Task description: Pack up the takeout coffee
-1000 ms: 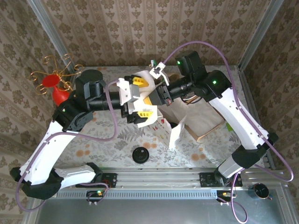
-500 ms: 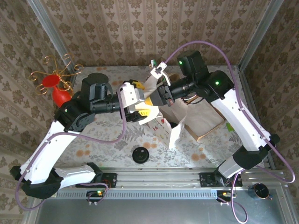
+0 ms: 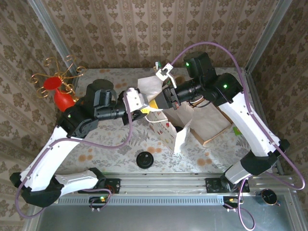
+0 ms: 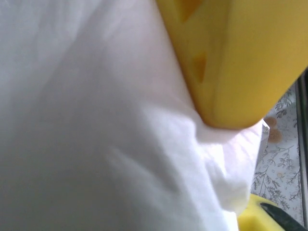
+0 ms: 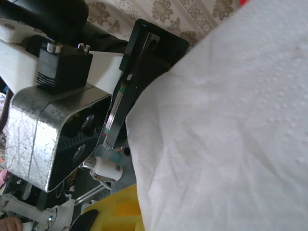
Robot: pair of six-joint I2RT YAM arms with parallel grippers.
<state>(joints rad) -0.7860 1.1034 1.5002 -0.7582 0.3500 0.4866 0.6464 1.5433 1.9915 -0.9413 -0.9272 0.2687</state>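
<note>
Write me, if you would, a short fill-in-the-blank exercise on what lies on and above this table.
1. The flat lid lying near the arm bases is ___.
2. The vase at the table's left edge is ___.
3. The brown paper bag lies beneath the ___ arm.
4. The paper held up between the arms is ___.
Missing words: black; red; right; white.

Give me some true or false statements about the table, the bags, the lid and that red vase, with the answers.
A black lid lies flat on the table. True.
The red vase stands on the table's right side. False: it stands on the left.
A brown bag lies on the right half. True.
The white bag lies far from both grippers. False: the left gripper and right gripper meet at it.
</note>
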